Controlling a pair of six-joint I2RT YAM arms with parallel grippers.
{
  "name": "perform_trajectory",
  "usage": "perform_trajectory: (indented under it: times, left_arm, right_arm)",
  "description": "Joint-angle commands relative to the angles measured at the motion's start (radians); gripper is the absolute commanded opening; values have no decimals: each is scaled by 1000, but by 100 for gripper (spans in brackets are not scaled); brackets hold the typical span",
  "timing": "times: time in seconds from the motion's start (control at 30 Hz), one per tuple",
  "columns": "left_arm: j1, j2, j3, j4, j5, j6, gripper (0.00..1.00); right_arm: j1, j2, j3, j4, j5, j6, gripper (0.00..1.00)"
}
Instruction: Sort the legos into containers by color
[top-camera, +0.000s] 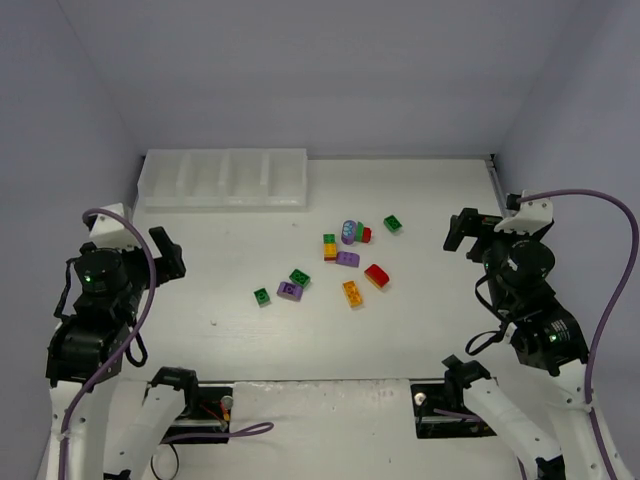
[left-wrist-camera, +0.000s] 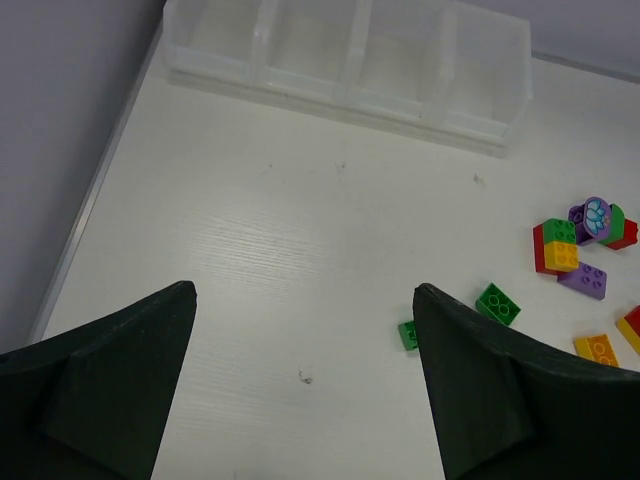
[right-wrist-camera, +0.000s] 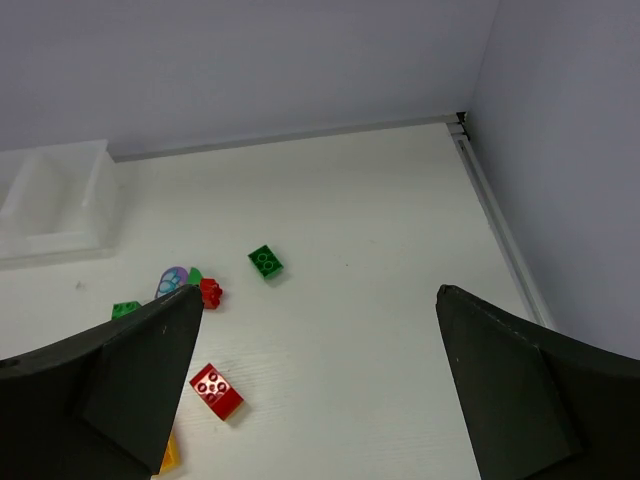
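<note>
The legos lie scattered mid-table: a green brick (top-camera: 393, 224), a purple, green and red cluster (top-camera: 352, 233), a green, yellow and red stack (top-camera: 330, 246), a purple brick (top-camera: 348, 259), a red one (top-camera: 377, 276), an orange one (top-camera: 352, 293), and green (top-camera: 299, 277), purple (top-camera: 290, 291) and green (top-camera: 262, 296) bricks. The white tray of containers (top-camera: 222, 178) stands at the back left with nothing visible inside. My left gripper (top-camera: 165, 255) is open and holds nothing, left of the bricks; in its wrist view (left-wrist-camera: 303, 292) a green brick (left-wrist-camera: 497, 303) lies by its right finger. My right gripper (top-camera: 462, 232) is open and holds nothing, right of them; in its wrist view (right-wrist-camera: 320, 292) the red brick (right-wrist-camera: 216, 390) shows.
Grey walls enclose the table on the left, back and right. A raised rail (right-wrist-camera: 495, 215) runs along the table's right edge. The arm bases and cables sit at the near edge.
</note>
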Motion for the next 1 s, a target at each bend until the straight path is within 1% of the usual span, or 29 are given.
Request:
perform_trajectory:
  times: [0.0,0.07,0.1,0.13,0.27,0.33,0.43,0.47,0.5,0.57,0.63,0.67,0.7,0.73,0.77,0.8,0.83,0.87,0.9,0.97]
  left_arm:
    - [-9,26,30,18,-11,-11,83]
    - [-11,30,31,12,-11,-21,83]
    - [-11,33,33,9,-13,-27,91]
    - [-11,38,34,4,-13,-34,95]
    - [-11,56,25,-3,24,-70,95]
    - [-11,78,19,0,78,-83,95]
    - [-11,125,7,0,139,-132,89]
    - [-11,141,4,-2,151,-164,85]
    - [-12,155,-7,-2,164,-183,83]
    - [-27,199,-24,15,184,-249,82]
    - [-105,243,-53,35,167,-293,80]
    - [-145,263,-58,41,114,-341,80]
    - [-228,283,-59,43,72,-362,80]
    - [-262,329,-61,35,44,-402,79]
    - [-294,352,-61,28,-21,-431,79]
    - [-320,371,-62,23,-43,-459,79]
    - [-356,404,-76,23,-56,-488,75]
    - [-368,418,-88,32,-68,-546,73]
    - [-391,443,-102,43,-72,-571,71]
    - [-411,466,-144,72,-85,-640,70]
  right_arm:
    - [5,5,7,73,20,4,100]
    - [5,2,7,71,15,-3,100]
    - [5,-1,6,71,-6,-8,100]
    - [5,-4,1,71,-19,-11,100]
    - [5,-7,-37,71,-92,-7,100]
    - [5,11,-54,71,-137,3,100]
    - [5,35,-80,70,-157,58,100]
    - [5,42,-89,70,-161,70,100]
    - [5,48,-108,70,-166,93,100]
    - [5,68,-122,68,-189,110,100]
    - [5,86,-141,67,-198,136,100]
    - [5,95,-148,67,-200,145,100]
    - [5,101,-154,67,-206,153,100]
    - [5,115,-163,67,-210,167,100]
    - [5,121,-166,67,-209,174,100]
    - [5,130,-168,67,-212,184,100]
    - [5,143,-168,65,-218,190,100]
    - [4,147,-171,65,-224,193,100]
    - [5,152,-174,65,-232,194,100]
    - [5,155,-183,65,-232,197,100]
